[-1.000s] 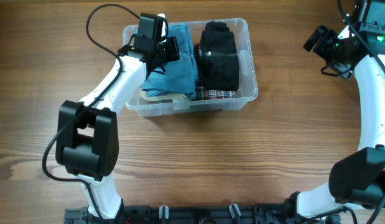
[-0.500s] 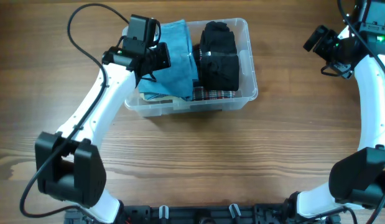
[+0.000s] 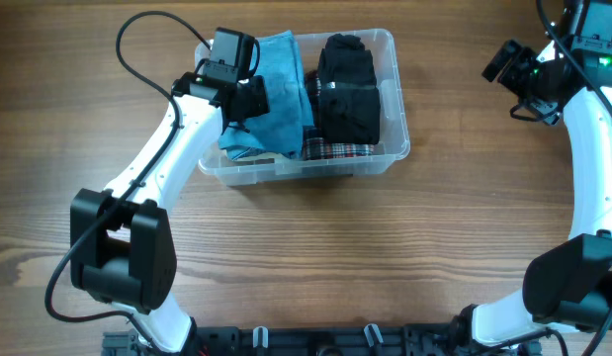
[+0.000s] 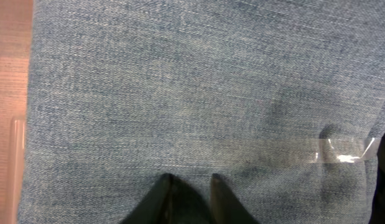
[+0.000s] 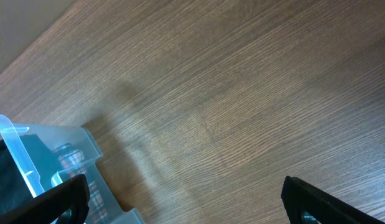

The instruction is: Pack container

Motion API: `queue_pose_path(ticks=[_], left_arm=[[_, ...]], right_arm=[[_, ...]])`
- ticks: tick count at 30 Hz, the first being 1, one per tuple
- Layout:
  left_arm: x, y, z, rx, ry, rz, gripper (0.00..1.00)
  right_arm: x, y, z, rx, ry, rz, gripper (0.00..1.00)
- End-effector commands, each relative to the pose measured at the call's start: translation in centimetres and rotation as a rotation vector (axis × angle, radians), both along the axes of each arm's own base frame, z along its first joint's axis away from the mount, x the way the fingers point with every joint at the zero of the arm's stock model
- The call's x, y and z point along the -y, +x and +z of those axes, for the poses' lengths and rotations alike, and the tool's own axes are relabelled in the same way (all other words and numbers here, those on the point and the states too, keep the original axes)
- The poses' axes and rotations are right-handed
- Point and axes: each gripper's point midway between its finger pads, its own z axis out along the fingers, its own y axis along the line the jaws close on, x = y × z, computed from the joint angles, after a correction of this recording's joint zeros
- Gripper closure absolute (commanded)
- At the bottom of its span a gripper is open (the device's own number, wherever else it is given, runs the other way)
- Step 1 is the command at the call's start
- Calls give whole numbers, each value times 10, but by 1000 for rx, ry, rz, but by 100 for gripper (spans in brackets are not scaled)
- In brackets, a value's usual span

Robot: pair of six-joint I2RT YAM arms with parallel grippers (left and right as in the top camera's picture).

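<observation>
The container [image 3: 394, 148] is a clear plastic bin at the table's far middle. Inside lie folded blue denim [image 3: 286, 89] on the left, a black garment [image 3: 347, 89] on the right and plaid cloth [image 3: 335, 150] underneath. My left gripper [image 3: 252, 99] is over the denim's left part. In the left wrist view its fingertips [image 4: 189, 182] are nearly together and rest on the flat denim [image 4: 198, 87], with no fold between them. My right gripper [image 3: 505, 61] hangs open and empty [image 5: 192, 199] over bare wood, right of the container's corner [image 5: 30, 149].
A strip of clear tape [image 4: 344, 149] lies on the denim. The wooden table [image 3: 315, 257] stretches in front of the bin. The right arm's base and cables are at the far right edge.
My left gripper swung left over the bin's left rim, then came partly back right over the denim. The denim's edge shifted slightly. The right arm has not moved.
</observation>
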Motion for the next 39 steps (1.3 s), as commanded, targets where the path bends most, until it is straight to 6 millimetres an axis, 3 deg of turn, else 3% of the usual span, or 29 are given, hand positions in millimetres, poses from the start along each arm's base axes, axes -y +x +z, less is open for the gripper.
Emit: queue_pose_path(ticks=[1, 3, 5, 6, 9, 13, 16, 27, 33, 36, 39], left_arm=[[-8, -12, -30, -86, 43, -2, 74], [-8, -14, -17, -69, 38, -1, 66], [-10, -20, 4, -43, 32, -2, 44], [-11, -25, 18, -25, 34, -15, 37], [-18, -43, 61, 30, 27, -13, 1], [-31, -86, 132, 140, -6, -11, 0], [-39, -113, 158, 180, -19, -9, 0], [-88, -229, 188, 161, 48, 38, 0], [-120, -254, 199, 407, 6, 169, 0], [-135, -251, 185, 533, -22, 256, 0], [-131, -234, 176, 716, -25, 172, 0]], right_arm=[[3, 3, -2, -5, -10, -13, 0], [3, 3, -2, -5, -10, -13, 0], [3, 3, -2, -5, -10, -14, 0], [3, 3, -2, -5, -10, -14, 0], [3, 3, -2, -5, -10, -14, 0], [3, 3, -2, -5, -10, -14, 0], [3, 3, -2, -5, -10, -14, 0], [3, 3, -2, -5, -10, -13, 0], [3, 3, -2, -5, -10, -13, 0], [3, 3, -2, -5, -10, -14, 0], [3, 3, -2, -5, -10, -13, 0]])
